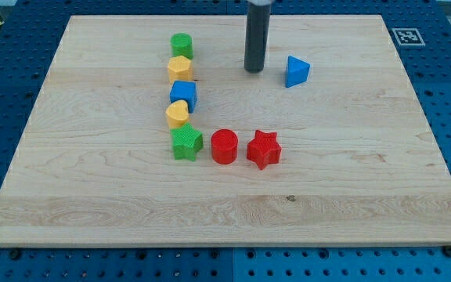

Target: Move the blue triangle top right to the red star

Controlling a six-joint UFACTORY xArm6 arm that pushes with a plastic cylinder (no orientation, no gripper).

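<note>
The blue triangle lies on the wooden board near the view's top, right of centre. The red star lies near the board's middle, below and a little left of the triangle. My tip is at the lower end of the dark rod, just left of the blue triangle with a small gap between them. It stands well above the red star.
A column of blocks runs down the view's left-centre: green cylinder, yellow hexagon, blue cube, yellow heart, green star. A red cylinder sits just left of the red star. A tag marker is beyond the top right corner.
</note>
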